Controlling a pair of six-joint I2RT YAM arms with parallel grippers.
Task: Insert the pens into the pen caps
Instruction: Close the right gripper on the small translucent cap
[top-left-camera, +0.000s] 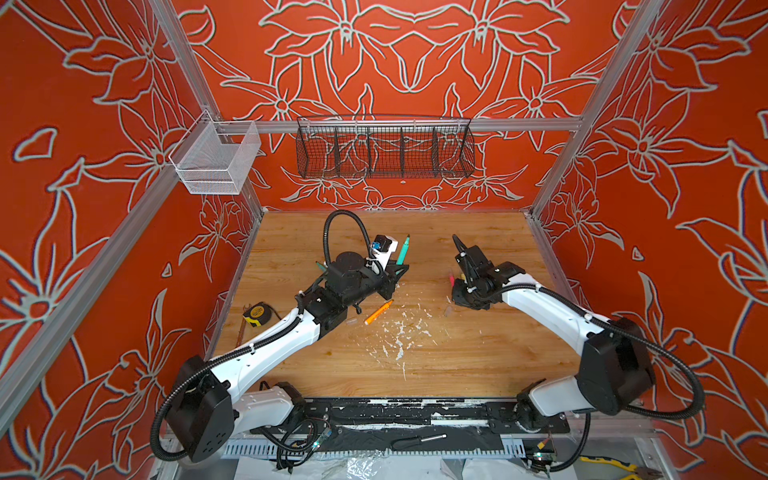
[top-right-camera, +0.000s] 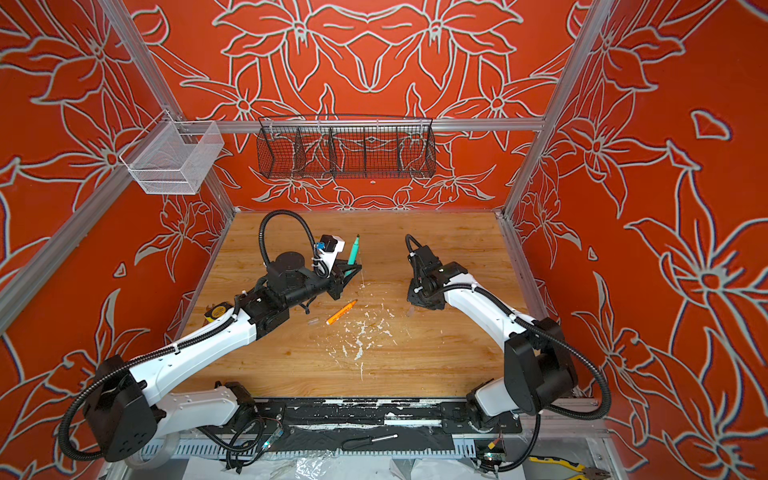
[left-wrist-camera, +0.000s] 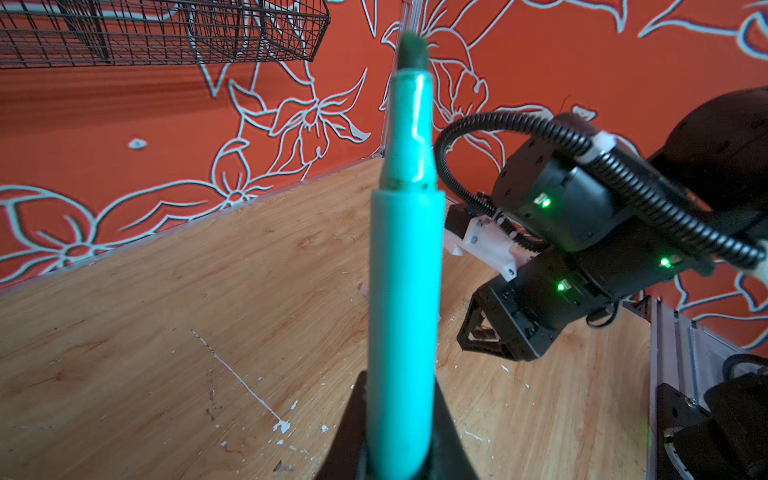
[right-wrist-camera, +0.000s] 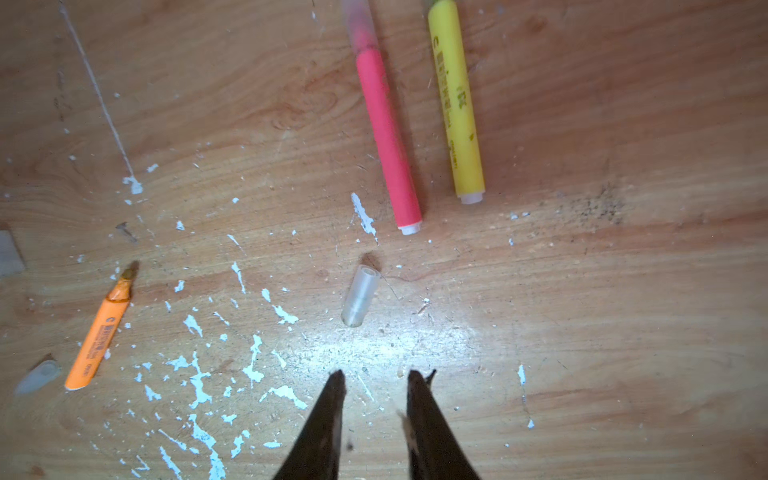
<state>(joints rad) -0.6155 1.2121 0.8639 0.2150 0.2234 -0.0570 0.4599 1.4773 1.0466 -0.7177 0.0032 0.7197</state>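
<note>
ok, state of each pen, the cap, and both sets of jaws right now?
left gripper: jaws shut on teal pen
teal pen: held, uncapped
right gripper: jaws open, empty
clear cap: loose, no pen in it
orange pen: lying flat, uncapped
pink pen: lying flat, capped
yellow pen: lying flat, capped or not unclear

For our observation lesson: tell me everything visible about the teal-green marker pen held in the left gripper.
The teal-green plastic marker pen is clamped low on its barrel by the left gripper, held above the wooden table, tip pointing up toward the back wall. Its thick barrel steps down to a glossy narrower neck and a dark pointed tip. Lower end hidden; nothing else touches it.
</note>
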